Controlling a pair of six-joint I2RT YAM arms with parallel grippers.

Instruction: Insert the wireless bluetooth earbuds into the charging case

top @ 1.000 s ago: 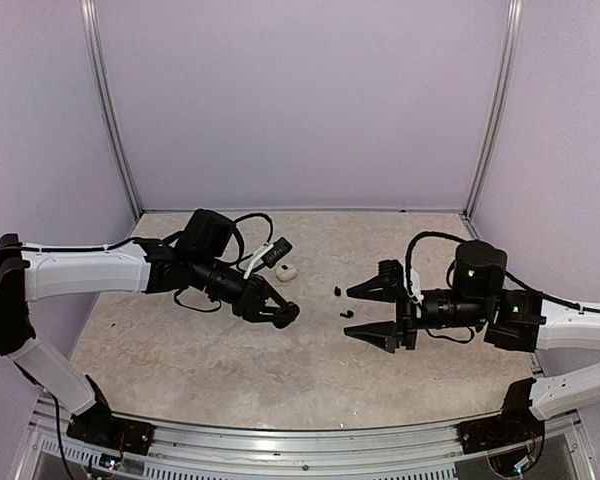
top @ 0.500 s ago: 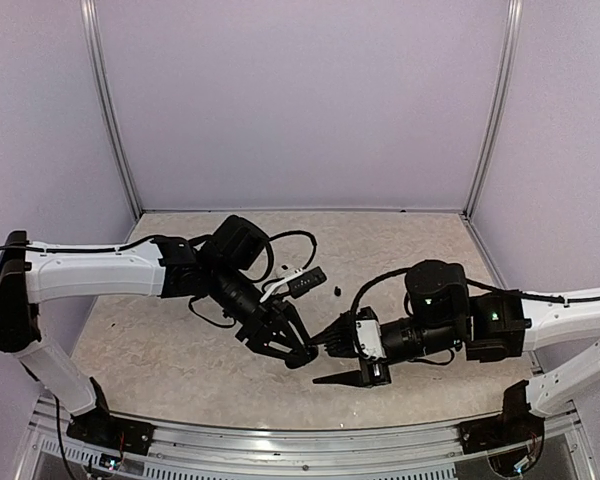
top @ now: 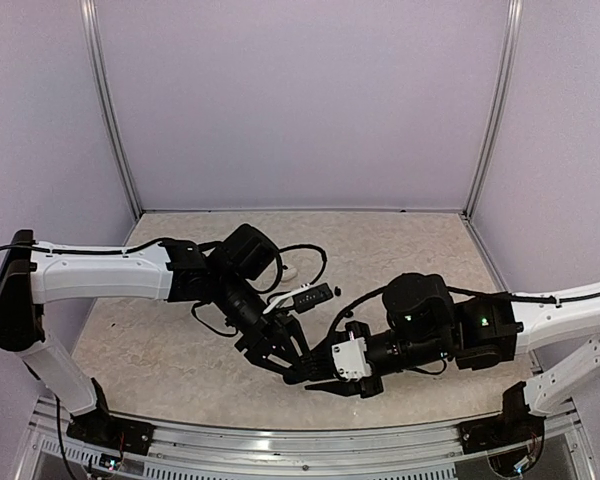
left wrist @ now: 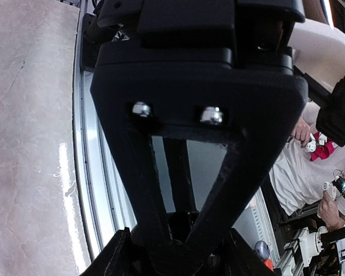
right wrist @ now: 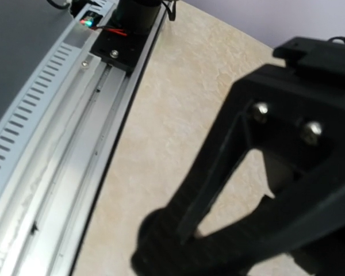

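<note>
- The left gripper, by the front edge, was about half open.
- The right gripper sat beside it; it was partly open and closing.
- A black earbud lay midway to the back edge. It looked tiny and slippery, best pinched by its sides.

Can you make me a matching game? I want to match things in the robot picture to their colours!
Things:
1. table top
2. back wall
3. rail along the near edge
4. left arm's long link

Colours:
A. silvery grey
B. white
C. pale purple
D. beige with marbled patches

Right pairs: 1-D, 2-C, 3-A, 4-B.
</note>
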